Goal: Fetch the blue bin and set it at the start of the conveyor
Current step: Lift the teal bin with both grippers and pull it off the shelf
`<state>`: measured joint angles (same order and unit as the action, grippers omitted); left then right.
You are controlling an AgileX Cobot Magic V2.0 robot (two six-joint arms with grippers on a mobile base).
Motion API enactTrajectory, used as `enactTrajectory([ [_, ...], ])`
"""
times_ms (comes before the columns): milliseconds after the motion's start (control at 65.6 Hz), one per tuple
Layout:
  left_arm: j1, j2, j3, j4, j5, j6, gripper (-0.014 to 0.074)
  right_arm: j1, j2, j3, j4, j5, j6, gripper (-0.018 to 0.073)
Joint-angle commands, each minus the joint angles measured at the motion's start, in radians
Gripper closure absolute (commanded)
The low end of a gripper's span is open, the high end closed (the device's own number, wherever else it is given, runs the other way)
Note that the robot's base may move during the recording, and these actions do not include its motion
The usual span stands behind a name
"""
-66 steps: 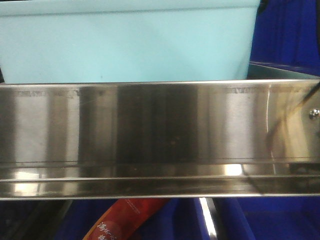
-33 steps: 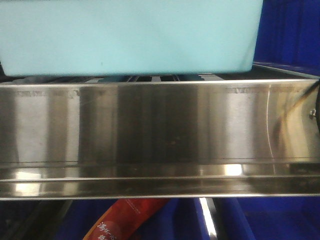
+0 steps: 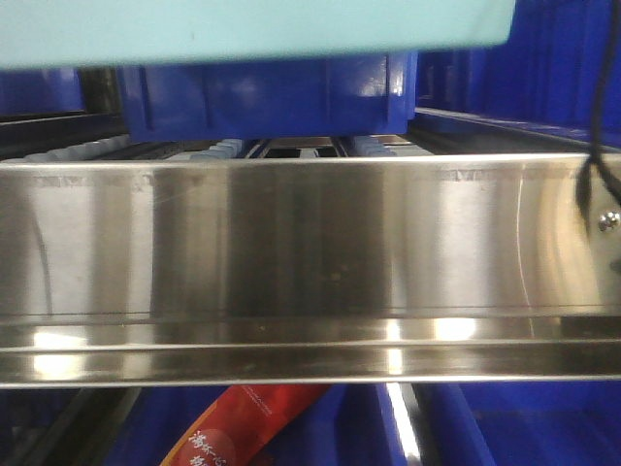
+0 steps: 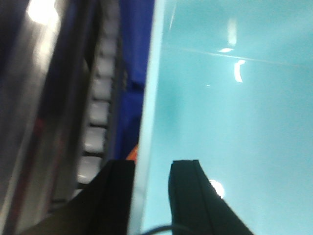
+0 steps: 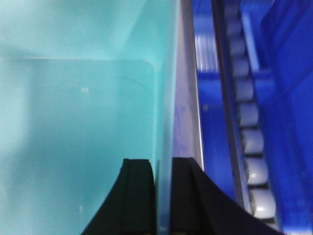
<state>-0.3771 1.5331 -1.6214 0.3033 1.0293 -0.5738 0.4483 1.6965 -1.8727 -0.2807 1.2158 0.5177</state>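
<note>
Blue bin [image 3: 252, 29] is hanging above the stainless shelf rail [image 3: 310, 243], with the jaws of the left gripper [image 4: 151, 169] and right gripper [image 5: 160, 166] pinching its walls.

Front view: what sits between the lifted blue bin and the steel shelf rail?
Nothing fills the gap between the blue bin and the steel rail. Through it, the front view shows a dark blue crate and roller tracks farther back.
</note>
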Motion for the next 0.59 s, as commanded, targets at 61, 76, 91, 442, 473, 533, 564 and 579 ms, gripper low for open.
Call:
enactTrajectory([
  [61,-0.039,-0.078,-0.008,0.018,-0.005,-0.012,0.0707,0.04,-0.041,-0.051,-0.053,0.005,0.005,0.0713],
  [76,-0.039,-0.084,-0.008,0.018,-0.005,-0.012,0.0707,0.045,-0.046,-0.051,-0.055,0.005,0.005,0.0713],
  [91,-0.039,-0.086,-0.008,0.018,-0.005,-0.012,0.0707,0.044,-0.046,-0.051,-0.057,0.005,0.005,0.0713],
  [442,-0.039,-0.119,-0.008,0.02,0.036,-0.012,0.0707,0.096,-0.153,0.024,-0.155,-0.021,0.024,0.0713],
  [473,-0.039,-0.119,-0.008,0.02,0.036,-0.012,0.0707,0.096,-0.16,0.037,-0.155,-0.03,0.024,0.0713],
  [533,-0.039,-0.119,-0.008,0.02,0.038,-0.006,0.0707,0.096,-0.169,0.063,-0.155,-0.046,0.028,0.0713],
  [564,-0.039,-0.119,-0.008,0.02,0.038,-0.004,0.0707,0.096,-0.171,0.075,-0.155,-0.057,0.031,0.0713],
  [579,-0.039,-0.119,-0.008,0.02,0.04,-0.004,0.0707,0.096,-0.174,0.083,-0.155,-0.065,0.031,0.0713],
])
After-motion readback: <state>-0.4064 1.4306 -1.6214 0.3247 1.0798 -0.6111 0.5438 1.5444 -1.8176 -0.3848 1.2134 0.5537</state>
